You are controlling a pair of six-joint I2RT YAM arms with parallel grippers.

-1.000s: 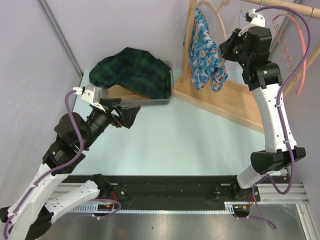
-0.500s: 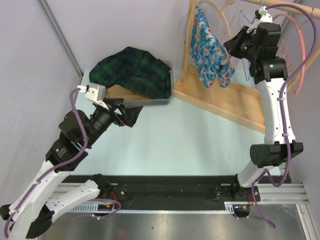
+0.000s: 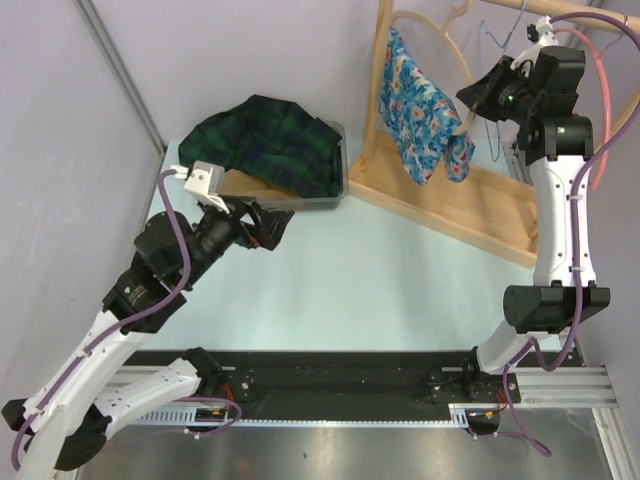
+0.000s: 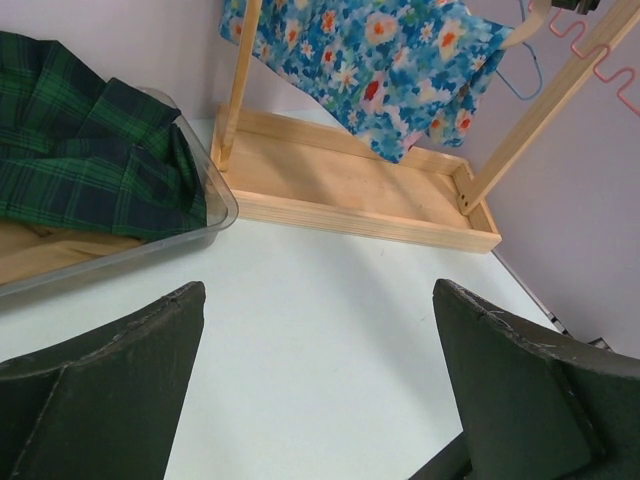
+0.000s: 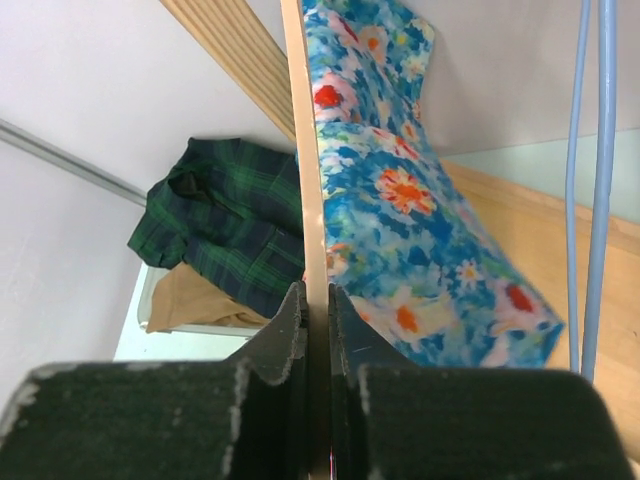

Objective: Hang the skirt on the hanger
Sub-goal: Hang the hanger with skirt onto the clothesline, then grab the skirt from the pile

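The blue floral skirt (image 3: 425,110) is draped over a light wooden hanger (image 3: 443,42) inside the wooden rack. My right gripper (image 3: 478,100) is shut on the hanger's curved arm and holds it up near the rack's top rail; the skirt (image 5: 400,200) hangs to the left of the gripper. My left gripper (image 3: 275,225) is open and empty, high over the table in front of the bin; in the left wrist view (image 4: 320,300) it shows bare table between its fingers, with the skirt (image 4: 370,60) far ahead.
A clear bin (image 3: 340,165) at the back left holds a green plaid garment (image 3: 265,140) over a tan one (image 5: 190,300). The rack's wooden base tray (image 3: 470,200) lies at the back right. A blue wire hanger (image 5: 590,150) and a pink hanger (image 3: 610,120) hang on the rail.
My right gripper has moved slightly right with the hanger. My left arm has shifted slightly forward and to the right, still open.
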